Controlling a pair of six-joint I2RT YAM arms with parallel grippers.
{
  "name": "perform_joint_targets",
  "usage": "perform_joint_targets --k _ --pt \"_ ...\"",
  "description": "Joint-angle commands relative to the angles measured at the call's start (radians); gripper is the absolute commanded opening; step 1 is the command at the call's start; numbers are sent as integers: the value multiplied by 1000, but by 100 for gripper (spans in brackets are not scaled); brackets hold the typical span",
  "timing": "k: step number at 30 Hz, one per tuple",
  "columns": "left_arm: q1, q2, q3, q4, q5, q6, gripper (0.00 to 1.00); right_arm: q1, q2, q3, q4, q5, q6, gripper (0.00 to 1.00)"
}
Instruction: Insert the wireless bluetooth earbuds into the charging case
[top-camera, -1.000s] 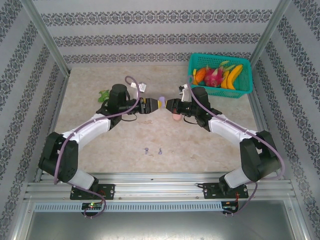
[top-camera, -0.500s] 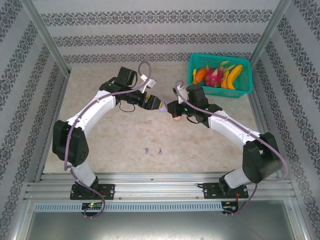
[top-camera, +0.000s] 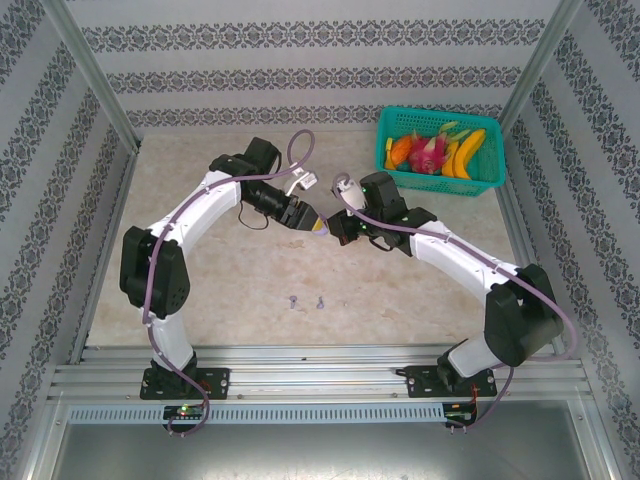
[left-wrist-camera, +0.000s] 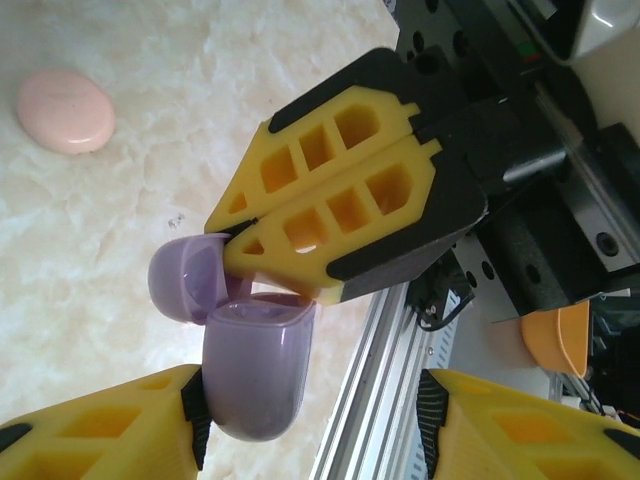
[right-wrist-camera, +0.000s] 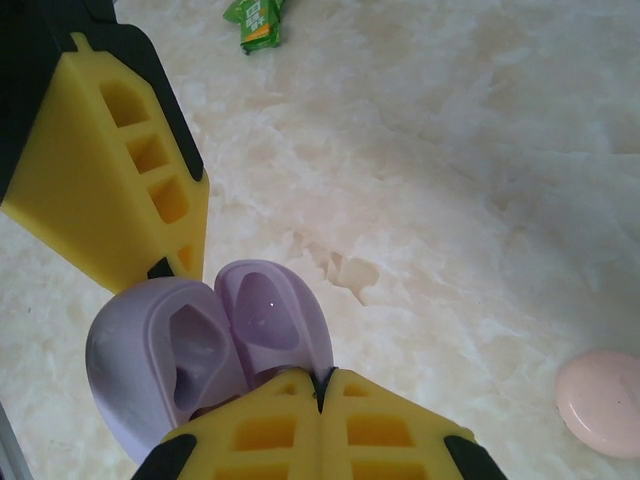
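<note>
1. While my pressed-together right fingers (right-wrist-camera: 260, 440) pinch the open purple plastic charging case (right-wrist-camera: 140, 360) aloft, left fingers (left-wrist-camera: 100, 430) straddle it, spread.
2. I'd close squarely; tiny purple earbuds (top-camera: 293, 301) lie on the worktop (top-camera: 400, 290).

The left arm (top-camera: 188, 213) and the right arm (top-camera: 452, 252) are white with fat black joints. A thin purple cable (top-camera: 300, 133) runs along each. The left end effector (top-camera: 318, 228) and the right end effector (right-wrist-camera: 320, 395) have yellow fingers (right-wrist-camera: 250, 440) with black edges and square holes.
</note>
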Motion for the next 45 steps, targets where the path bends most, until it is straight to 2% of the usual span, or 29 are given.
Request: perform_joint_targets --k 1,13,23,35,45 --pt "7 24 26 -77 51 63 57 12 5 40 -23 15 -42 0" --pt "8 61 24 -47 77 51 45 33 29 70 -41 15 -54 0" --pt "11 63 27 -37 67 58 43 35 40 73 -49 31 -62 0" --pt "27 54 12 -47 109 77 39 26 39 72 -48 35 -63 0" --pt "28 56 4 -40 121 77 30 21 33 65 -44 36 -61 0"
